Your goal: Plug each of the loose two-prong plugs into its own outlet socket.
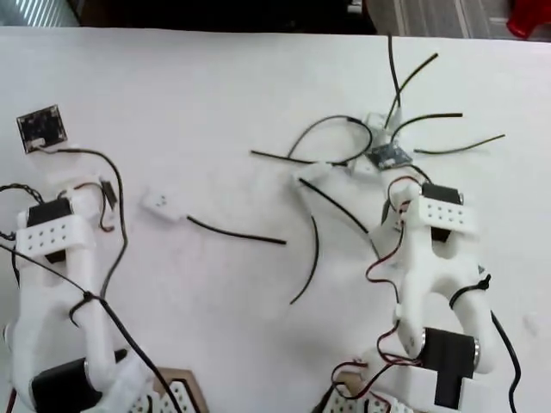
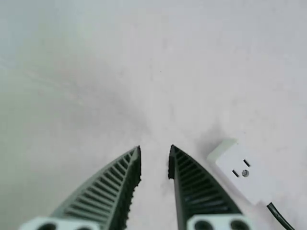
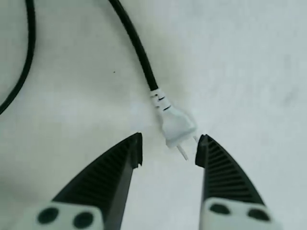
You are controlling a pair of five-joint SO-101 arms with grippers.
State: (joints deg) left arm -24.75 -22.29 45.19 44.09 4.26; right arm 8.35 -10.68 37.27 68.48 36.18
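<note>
At the far left of the table (image 1: pixel 258 77) we note the small dark board (image 1: pixel 41 128) of our left wrist camera, held above the surface, with a thin lead running from it toward the left arm (image 1: pixel 52 231).

In the left wrist view, the left gripper (image 2: pixel 154 162) is released. Its two ribbed fingers (image 2: pixel 120 191) stand a narrow gap apart over bare table surface and grasp nothing. The white outlet socket (image 2: pixel 242 173) lies just beside one finger but apart from it, slot face up. The socket cord (image 2: pixel 280 215) leaves its lower right end. In the high view we find this outlet socket (image 1: pixel 159 204) to the right of the left arm, with the socket cord (image 1: pixel 237 233) running on toward the table's middle.

Further right, a loose cord (image 1: pixel 308 258) curves across the middle of the table. Beyond it, a tangle of black cords (image 1: pixel 430 116) spreads around the small dark board (image 1: pixel 387 156) of our right wrist camera, just ahead of the right arm (image 1: pixel 435 215).

In the right wrist view, the right gripper (image 3: pixel 169 149) is released, with its fingers (image 3: pixel 115 177) spread wide and grasping nothing. The white two-prong plug (image 3: pixel 175 125) lies on the table with its prongs pointing into the gap between the fingertips. We cannot tell whether a prong touches the nearer finger. The plug cord (image 3: pixel 136 45) leads away from the plug, and a second cord (image 3: pixel 29 48) lies well apart from it.
</note>
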